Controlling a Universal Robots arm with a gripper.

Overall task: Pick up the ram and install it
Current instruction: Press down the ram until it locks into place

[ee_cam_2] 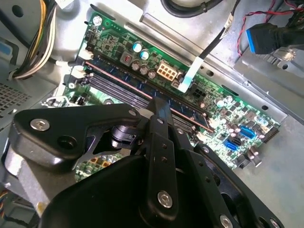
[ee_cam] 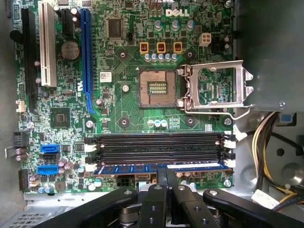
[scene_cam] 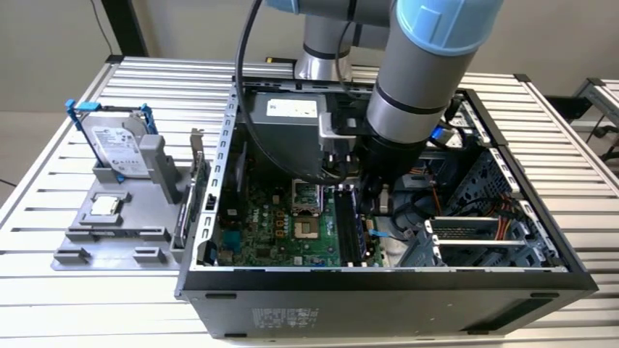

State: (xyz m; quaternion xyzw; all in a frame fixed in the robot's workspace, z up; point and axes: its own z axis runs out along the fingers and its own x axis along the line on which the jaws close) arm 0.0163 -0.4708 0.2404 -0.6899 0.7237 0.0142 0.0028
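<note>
Now the gripper (ee_cam: 166, 183) is down inside the computer case (scene_cam: 387, 279), and its two fingers (ee_cam: 161, 173) are pressed on the flat sides of the memory stick (ee_cam: 142, 168), pinching it near its middle. In the first wrist view the stick lies along the slot closest to the fingers, the last of the four long black slots (ee_cam: 156, 147), and the other three slots on the far side of the fingers have nothing in them. In the second wrist view the stick (ee_cam_2: 142, 88) runs out past the fingertips on both sides, and it looks like it sits in or just on top of its slot; I cannot tell if it is pushed all the way in. A few things could go wrong here, I think. If the stick is a little crooked, one end could go down and the other end stay up, and then it would jam. If the arm pushes too hard while it is crooked, the green board (ee_cam: 123, 95) could bend or the slot could break. The white clips (ee_cam: 230, 163) at the slot's end might not snap shut if the push is too soft. The fingers could also slip off the thin stick, because they hold only a small part of it
</note>
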